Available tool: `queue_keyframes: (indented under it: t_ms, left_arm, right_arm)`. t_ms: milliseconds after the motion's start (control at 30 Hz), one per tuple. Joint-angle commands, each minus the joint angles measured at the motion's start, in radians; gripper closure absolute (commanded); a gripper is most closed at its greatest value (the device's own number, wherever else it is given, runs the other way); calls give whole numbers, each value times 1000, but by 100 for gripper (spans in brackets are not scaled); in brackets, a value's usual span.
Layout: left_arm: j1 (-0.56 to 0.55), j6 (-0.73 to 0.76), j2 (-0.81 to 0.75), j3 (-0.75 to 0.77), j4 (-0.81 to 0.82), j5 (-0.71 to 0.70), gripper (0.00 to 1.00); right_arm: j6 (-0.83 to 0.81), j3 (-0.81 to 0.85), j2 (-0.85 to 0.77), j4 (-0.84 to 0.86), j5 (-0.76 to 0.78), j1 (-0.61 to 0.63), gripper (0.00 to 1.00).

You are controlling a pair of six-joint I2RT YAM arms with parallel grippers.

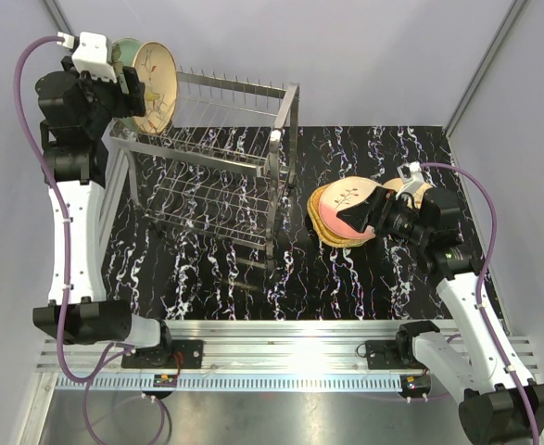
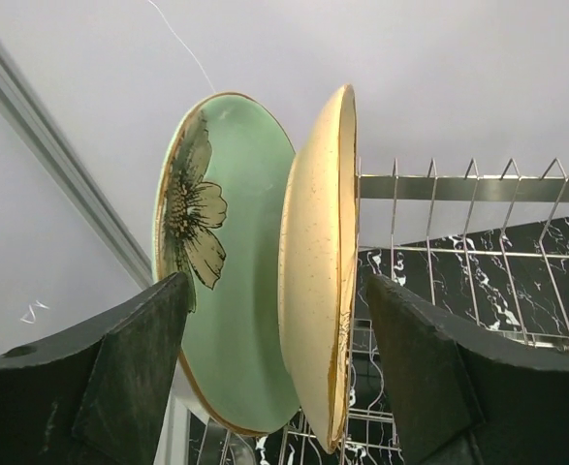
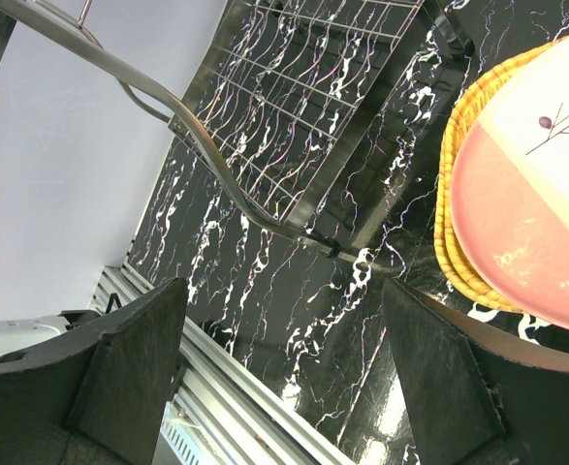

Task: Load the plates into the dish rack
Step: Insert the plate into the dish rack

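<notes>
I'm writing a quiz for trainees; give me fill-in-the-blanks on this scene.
The green plate bears a painted ____. With the cream plate, that makes ____ in the rack. The stack lies on the rack's ____ side. Both the left gripper and the right gripper are ____.
Missing: flower; two; right; open.

A: Bright, even light all round; glare whitens the metal rail at the near edge.
B: Yes. Wrist views sharp farther out, but the dark fingers close up look soft, shadowed.
</notes>
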Motion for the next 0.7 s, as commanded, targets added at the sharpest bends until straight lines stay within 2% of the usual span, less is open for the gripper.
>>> queue_keyframes:
  t_ms: [0, 233, 667]
  left_arm:
    - [18, -9, -33, 41, 48, -80, 21]
    - [16, -8, -59, 35, 42, -126, 15]
    - [16, -31, -51, 20, 29, -101, 14]
  right_arm:
    - [-20, 29, -21, 5, 10, 14, 11]
    - [-23, 35, -26, -3, 8, 17, 11]
    - [-31, 33, -31, -11, 14, 25, 11]
